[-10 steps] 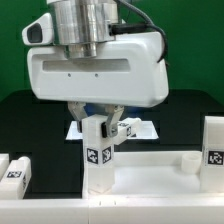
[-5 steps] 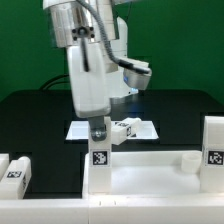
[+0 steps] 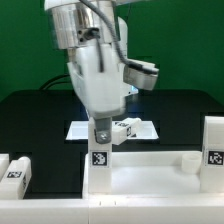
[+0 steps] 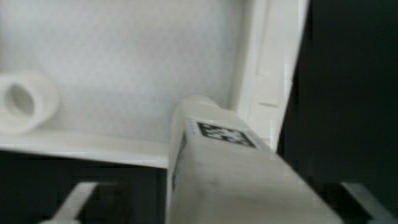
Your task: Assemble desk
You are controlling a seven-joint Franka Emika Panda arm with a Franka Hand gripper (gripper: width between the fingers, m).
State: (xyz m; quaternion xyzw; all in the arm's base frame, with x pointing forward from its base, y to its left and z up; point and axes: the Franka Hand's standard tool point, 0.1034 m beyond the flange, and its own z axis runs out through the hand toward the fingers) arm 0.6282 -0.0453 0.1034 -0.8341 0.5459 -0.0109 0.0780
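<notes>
The white desk tabletop (image 3: 150,172) lies upside down at the front, its rim up. One white tagged leg (image 3: 99,162) stands upright in its corner at the exterior view's left. My gripper (image 3: 100,133) hangs right over that leg, turned edge-on. In the wrist view the leg (image 4: 222,175) sits between my fingers (image 4: 75,203), with dark gaps on both sides, so the jaws are open around it. The tabletop floor (image 4: 125,70) and a round socket (image 4: 18,103) show beyond it.
Another tagged leg (image 3: 213,150) stands at the exterior view's right. More tagged leg blocks (image 3: 14,170) lie at the left. The marker board (image 3: 140,130) lies behind the tabletop, with a small tagged white part (image 3: 123,128) on it.
The gripper has turned about a quarter turn over the leg since one second ago. Since half a second ago it has shifted only slightly. The leg stays upright in its corner.
</notes>
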